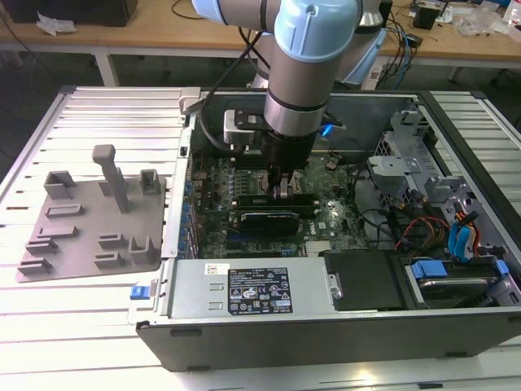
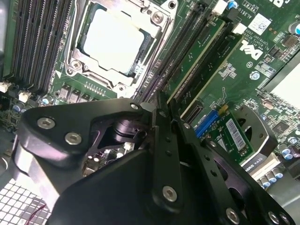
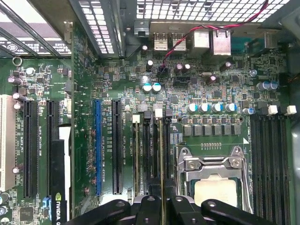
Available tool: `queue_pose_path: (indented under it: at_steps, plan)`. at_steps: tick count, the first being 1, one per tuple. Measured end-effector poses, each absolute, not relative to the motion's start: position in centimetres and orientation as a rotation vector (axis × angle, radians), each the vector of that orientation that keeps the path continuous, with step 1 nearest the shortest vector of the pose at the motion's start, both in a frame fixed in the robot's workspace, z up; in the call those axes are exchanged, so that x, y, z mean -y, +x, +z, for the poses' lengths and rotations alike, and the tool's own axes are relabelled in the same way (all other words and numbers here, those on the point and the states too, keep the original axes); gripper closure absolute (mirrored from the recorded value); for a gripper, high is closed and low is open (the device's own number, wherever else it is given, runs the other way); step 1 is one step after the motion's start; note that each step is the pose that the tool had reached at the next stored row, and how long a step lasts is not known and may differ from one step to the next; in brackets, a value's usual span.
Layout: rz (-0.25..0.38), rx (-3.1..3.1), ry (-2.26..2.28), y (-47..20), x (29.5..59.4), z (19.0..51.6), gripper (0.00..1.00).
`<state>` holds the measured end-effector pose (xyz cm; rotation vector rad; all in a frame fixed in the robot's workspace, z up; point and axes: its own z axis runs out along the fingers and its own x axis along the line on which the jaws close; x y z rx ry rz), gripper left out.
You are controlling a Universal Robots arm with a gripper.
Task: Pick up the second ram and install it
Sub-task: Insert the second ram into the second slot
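So here's where we're at: the arm is reaching straight down into the open computer case [image 1: 326,326] that lies on the table [image 1: 89,309], and the end effector [image 1: 282,191] sits right over the motherboard [image 1: 326,220], about the middle of the case in the exterior view.

In the first wrist view we see the second ram [image 3: 161,159] edge-on, a thin dark stick with a pale top edge running between the black fingers [image 3: 149,206] of the end effector [image 3: 161,208]. The fingers are clenched on it, one each side. The stick stands upright in the row of memory slots [image 3: 145,154], just at 9 o'clock of the processor socket [image 3: 215,178], whose silver chip sits inside its metal frame. A second stick [image 3: 136,154] stands in a slot a little further toward 9 o'clock.

In the second wrist view the end effector [image 2: 164,110] pinches the same green strip [image 2: 197,61], which runs away toward 1 o'clock along its slot, with the processor [image 2: 117,42] toward 11 o'clock.

Out on the table, at 9 o'clock of the case in the exterior view, sits the grey plastic plate [image 1: 89,220] with raised blocks, well apart from the arm.
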<state>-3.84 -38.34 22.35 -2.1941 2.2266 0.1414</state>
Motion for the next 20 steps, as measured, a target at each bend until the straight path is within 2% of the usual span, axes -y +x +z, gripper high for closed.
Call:
queue_pose_path:
  at_steps: [20]
  plan:
    - [0.144, -2.191, -2.229, -3.84, 38.50, 21.93, 0.89]
